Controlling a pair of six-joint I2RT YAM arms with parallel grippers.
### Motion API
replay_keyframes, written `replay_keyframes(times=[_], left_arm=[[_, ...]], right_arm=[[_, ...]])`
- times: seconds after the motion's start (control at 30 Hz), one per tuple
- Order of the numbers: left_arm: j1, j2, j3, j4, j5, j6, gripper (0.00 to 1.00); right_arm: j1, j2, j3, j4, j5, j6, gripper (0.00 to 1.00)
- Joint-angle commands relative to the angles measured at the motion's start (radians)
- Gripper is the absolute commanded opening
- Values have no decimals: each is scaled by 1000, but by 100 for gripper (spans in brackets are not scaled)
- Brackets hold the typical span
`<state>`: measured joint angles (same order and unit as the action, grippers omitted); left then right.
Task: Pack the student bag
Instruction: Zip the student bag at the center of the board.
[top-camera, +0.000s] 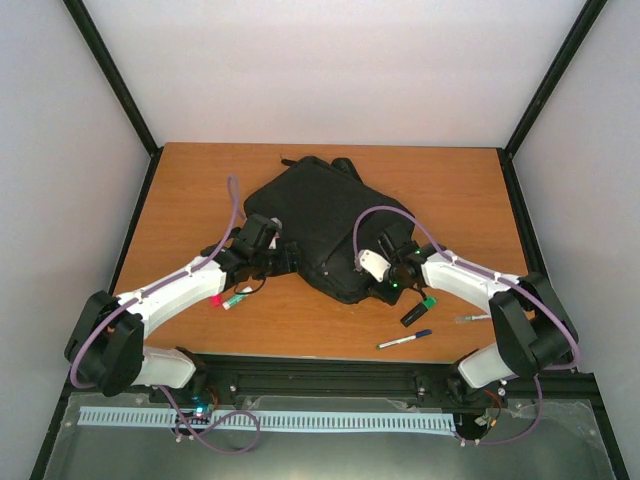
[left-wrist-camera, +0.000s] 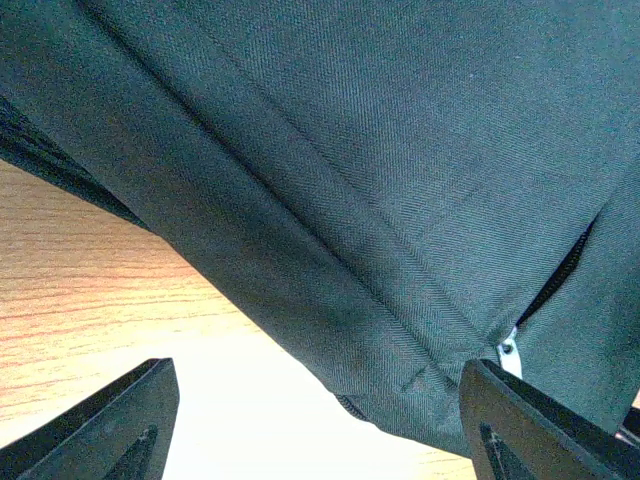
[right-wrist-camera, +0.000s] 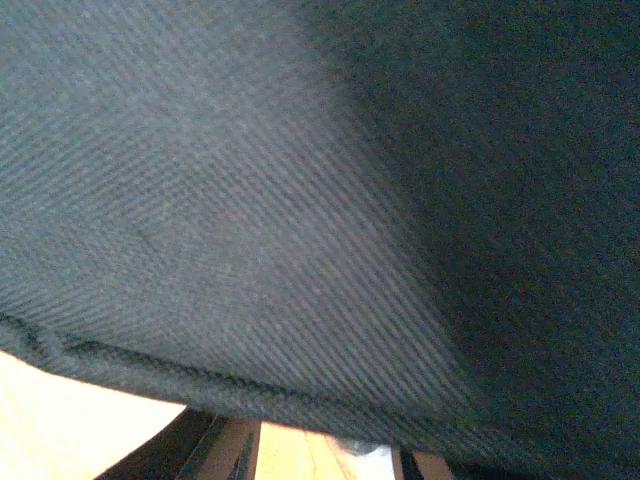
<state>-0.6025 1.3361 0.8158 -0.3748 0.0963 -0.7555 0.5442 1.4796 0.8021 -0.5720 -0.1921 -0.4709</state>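
Student bag (top-camera: 315, 220) lies mid-table; left gripper (left-wrist-camera: 312, 375) stands released at its 8 o'clock edge; right gripper (top-camera: 383, 272), at 4 o'clock, is partly open; best pinch fabric squarely beside the zip pull (left-wrist-camera: 509, 349).

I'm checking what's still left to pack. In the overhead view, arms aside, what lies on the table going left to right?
Left to right: red-ended marker → black backpack → blue pen → grey pen. The black marker with a green end overlaps the blue pen's span, so it is left out.

Black twill-weave student bag (top-camera: 315, 225) lies on orange-brown woodgrain table (top-camera: 200, 180).
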Motion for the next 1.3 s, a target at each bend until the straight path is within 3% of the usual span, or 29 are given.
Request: replay_keyframes(times=[0.0, 0.13, 0.37, 0.6, 0.9, 1.27], left_arm=[[-6, -2, 2, 7, -10, -11, 79], [-6, -2, 0, 8, -12, -14, 79], [-6, 2, 0, 9, -11, -13, 79], [-6, 3, 0, 9, -13, -14, 79], [-6, 7, -3, 14, -8, -20, 79], [-18, -15, -21, 50, 102, -81, 74]], right_arm=[[3, -40, -13, 15, 29, 6, 36], [3, -52, -18, 10, 44, 4, 36], [11, -43, -21, -3, 23, -6, 27], [30, -30, -32, 6, 60, -11, 27], [33, -60, -31, 46, 209, 8, 10], [34, -117, -20, -37, 145, -47, 7]])
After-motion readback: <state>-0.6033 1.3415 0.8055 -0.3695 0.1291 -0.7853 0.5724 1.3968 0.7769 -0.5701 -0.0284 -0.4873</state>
